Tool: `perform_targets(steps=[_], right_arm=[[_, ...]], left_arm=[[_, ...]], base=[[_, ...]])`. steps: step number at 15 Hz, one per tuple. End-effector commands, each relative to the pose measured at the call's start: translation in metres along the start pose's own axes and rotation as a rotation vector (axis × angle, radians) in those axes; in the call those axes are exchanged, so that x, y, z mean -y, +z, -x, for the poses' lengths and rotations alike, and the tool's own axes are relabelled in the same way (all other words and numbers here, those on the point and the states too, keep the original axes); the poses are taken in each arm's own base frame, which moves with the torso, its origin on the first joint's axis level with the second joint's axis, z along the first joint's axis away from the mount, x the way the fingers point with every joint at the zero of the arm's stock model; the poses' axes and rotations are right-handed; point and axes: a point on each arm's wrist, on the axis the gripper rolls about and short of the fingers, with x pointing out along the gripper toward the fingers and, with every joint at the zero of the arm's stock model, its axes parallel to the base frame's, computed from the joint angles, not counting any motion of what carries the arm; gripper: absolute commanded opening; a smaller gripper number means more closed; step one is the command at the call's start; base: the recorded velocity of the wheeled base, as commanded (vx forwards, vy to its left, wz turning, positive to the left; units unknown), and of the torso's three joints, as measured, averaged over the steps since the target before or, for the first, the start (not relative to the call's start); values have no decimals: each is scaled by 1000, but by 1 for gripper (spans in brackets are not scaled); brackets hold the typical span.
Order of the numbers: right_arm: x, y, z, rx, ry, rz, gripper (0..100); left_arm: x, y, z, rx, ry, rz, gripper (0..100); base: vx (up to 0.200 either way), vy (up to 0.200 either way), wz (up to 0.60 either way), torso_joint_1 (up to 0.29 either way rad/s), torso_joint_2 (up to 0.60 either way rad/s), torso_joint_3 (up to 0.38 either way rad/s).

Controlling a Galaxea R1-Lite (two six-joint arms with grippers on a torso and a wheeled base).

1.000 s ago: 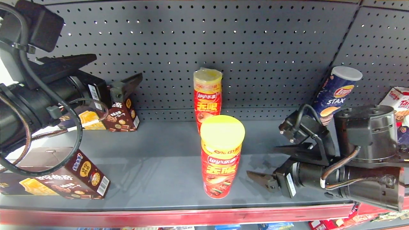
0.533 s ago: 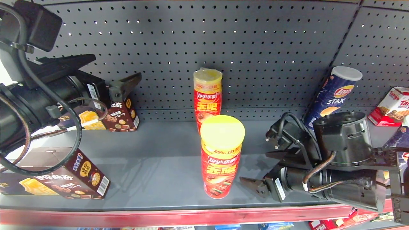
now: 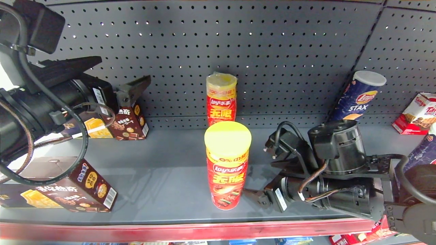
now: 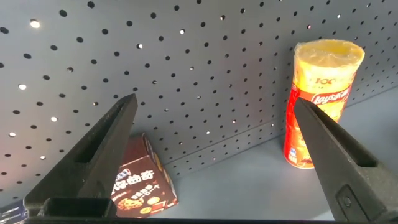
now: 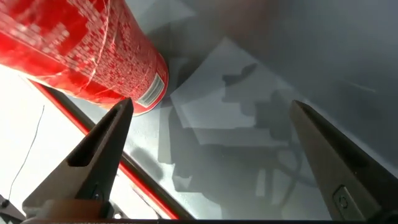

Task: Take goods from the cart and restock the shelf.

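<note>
Nearest, along the red front edge (image 3: 187,232) of the grey shelf (image 3: 163,177), a red chip can (image 3: 227,170) stood on its base near the shelf's middle. It was a tall tube with yellow print and a flat yellow lid pressed shut, so its contents could not be seen. Just beside its lower right side lay the right gripper (image 3: 258,177), low over the shelf board. Its fingers were spread wide and held nothing. One fingertip (image 5: 124,112) sat right by the can's base, though contact could not be told. At the front left, a closed brown biscuit box (image 3: 68,190) lay on its side.

Farther back, a second red chip can (image 3: 221,98) stood straight behind the first, close to the back panel, with clear film over its yellow top. To its left a smaller brown biscuit box (image 3: 127,124) stood at the rear, closed. The left gripper (image 3: 125,69) hung above that box, its fingers wide apart and empty. On the right, a dark blue chip can (image 3: 357,97) with a pale lid stood upright near the perforated back panel (image 3: 272,51). Past it lay a red and white snack box (image 3: 414,112).
</note>
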Motion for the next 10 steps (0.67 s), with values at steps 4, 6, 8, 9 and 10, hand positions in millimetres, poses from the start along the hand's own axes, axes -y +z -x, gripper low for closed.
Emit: perform_targets(steps=[4, 6, 8, 9, 10], right_arm=[[-2, -1, -5, -11, 4, 3, 100], [-3, 0, -5, -6, 7, 5, 100], [-2, 2, -3, 6, 4, 3, 100], [0, 3, -1, 11, -6, 0, 100], [0, 4, 1, 15, -8, -1, 100]], left_arm=[[1, -4, 0, -13, -4, -2, 100], [1, -5, 0, -16, -4, -2, 100], [1, -4, 1, -13, -2, -2, 100], [1, -4, 1, -13, -2, -2, 100], [1, -5, 1, -15, -3, -2, 100]], base=[[0, 0, 0, 0, 0, 0], [0, 0, 0, 0, 0, 0], [0, 0, 0, 0, 0, 0], [0, 0, 0, 0, 0, 0], [0, 0, 0, 0, 0, 0]])
